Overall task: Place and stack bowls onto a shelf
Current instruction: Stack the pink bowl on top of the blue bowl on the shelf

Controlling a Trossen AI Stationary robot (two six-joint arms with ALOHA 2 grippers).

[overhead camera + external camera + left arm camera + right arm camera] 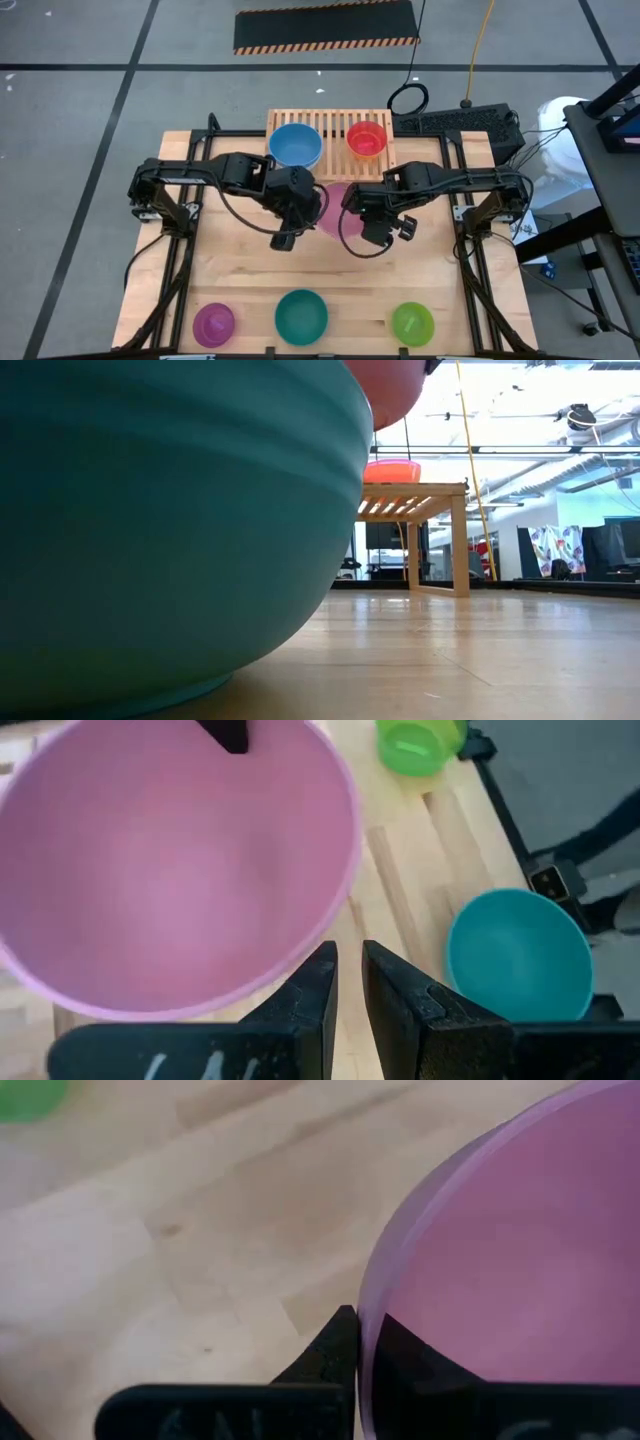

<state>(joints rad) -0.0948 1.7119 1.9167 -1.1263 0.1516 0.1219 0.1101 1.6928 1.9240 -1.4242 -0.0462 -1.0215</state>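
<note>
Wooden table [240, 275] — your right gripper [358, 1330] clamps the pink bowl's [520, 1260] rim; left gripper's [348, 982] fingers stand slightly apart, empty.

We see a light-wood table [240, 270] carrying a slatted wooden shelf [330, 121] at its far edge, with a blue bowl [295, 145] and a red bowl [366, 138] on the slats. Along the near edge sit purple [213, 323], teal [301, 316] and green [412, 323] bowls.

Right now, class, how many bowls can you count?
6: blue bowl and red bowl on the shelf; pink bowl between the arms; purple bowl, teal bowl and green bowl along the near edge. Others may be hidden.
</note>
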